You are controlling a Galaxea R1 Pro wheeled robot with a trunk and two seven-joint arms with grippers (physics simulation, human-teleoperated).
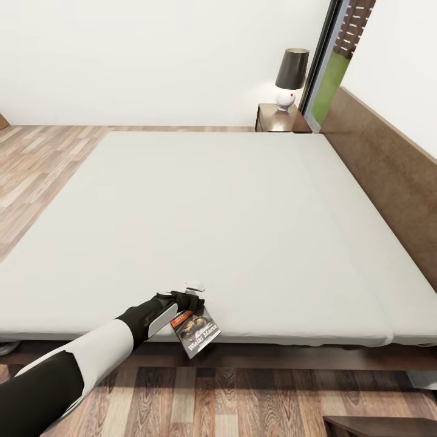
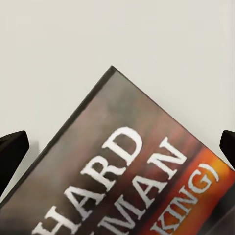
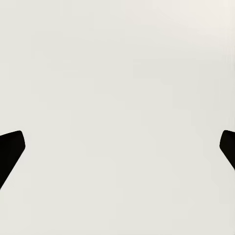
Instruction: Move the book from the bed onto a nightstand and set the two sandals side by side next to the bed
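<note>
While clamped in the left pincer [image 1: 189, 301], hung tilted at the near edge of the bed [image 1: 243, 212]: the book [image 1: 195, 331]. Far beyond the bed's headboard corner: nightstand [image 1: 280, 119]. Right pincer [image 3: 117, 147] spread wide, holding nothing.

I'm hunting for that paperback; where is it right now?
In the head view the book sits at the left gripper, tilted over the near edge of the bed.

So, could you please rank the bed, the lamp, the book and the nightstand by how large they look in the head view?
1. Bed
2. Lamp, nightstand: similar, both far
3. Book, though nearest
</note>
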